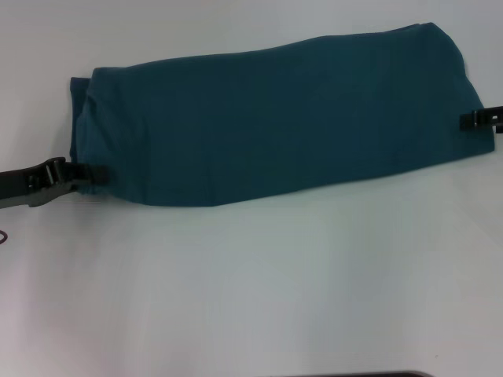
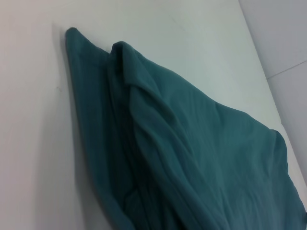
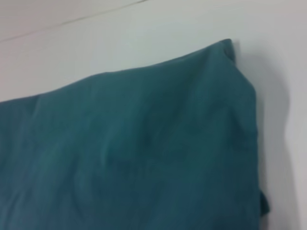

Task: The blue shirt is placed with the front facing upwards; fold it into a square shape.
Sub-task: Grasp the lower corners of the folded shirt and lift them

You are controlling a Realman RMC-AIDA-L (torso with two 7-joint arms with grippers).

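Teal-blue shirt, long band on white table: left gripper and right gripper at its ends, left closed on the cloth, right still open; advise lifting both ends evenly.

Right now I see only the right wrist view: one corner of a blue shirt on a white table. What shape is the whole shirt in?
Observer: The head view shows the blue shirt lying as one long band across the table, not yet a square.
Operator: Where are the grippers?
Observer: One is at each end: the left gripper at the band's left near corner, the right gripper at its right edge.
Operator: Is the left end flat?
Observer: No, the left wrist view shows its layers bunched in ridges.
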